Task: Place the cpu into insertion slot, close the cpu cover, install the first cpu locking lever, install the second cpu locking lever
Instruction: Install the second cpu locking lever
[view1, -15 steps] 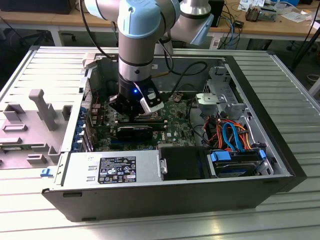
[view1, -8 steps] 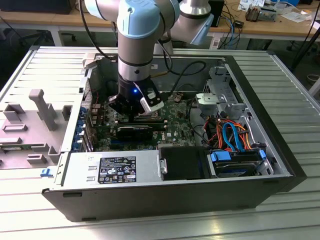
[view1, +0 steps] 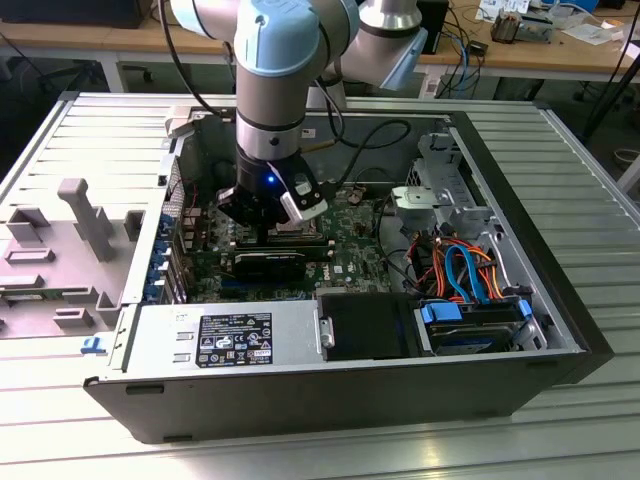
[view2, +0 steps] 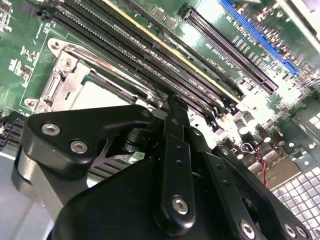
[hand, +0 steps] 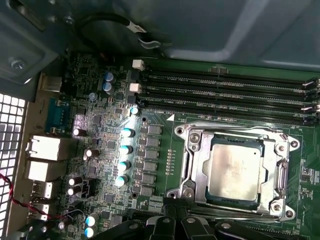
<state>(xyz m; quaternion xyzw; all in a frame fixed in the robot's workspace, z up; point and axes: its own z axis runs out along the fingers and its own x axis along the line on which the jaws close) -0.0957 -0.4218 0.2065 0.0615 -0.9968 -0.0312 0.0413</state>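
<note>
The cpu (hand: 234, 170), a dull silver square, lies flat in the insertion slot (hand: 187, 192) on the green motherboard (view1: 350, 255). Around it the cpu cover (hand: 197, 160) is down, framing the chip. A thin lever rod (hand: 225, 207) runs along the socket edge nearest my fingers. My gripper (hand: 174, 204) hangs just over that edge, shut with nothing between its fingers. In the second wrist view its black linkage hides part of the cpu (view2: 97, 95) and cover (view2: 62, 75). In the exterior view the gripper (view1: 266, 235) reaches down into the open computer case.
Long black memory slots (hand: 225, 90) run beside the socket, capacitors (hand: 127, 132) on its other side. A power supply (view1: 225, 335) and a drive bay with blue and orange cables (view1: 465, 270) line the case's near side. A grey plastic part (view1: 85, 215) lies at the exterior view's left.
</note>
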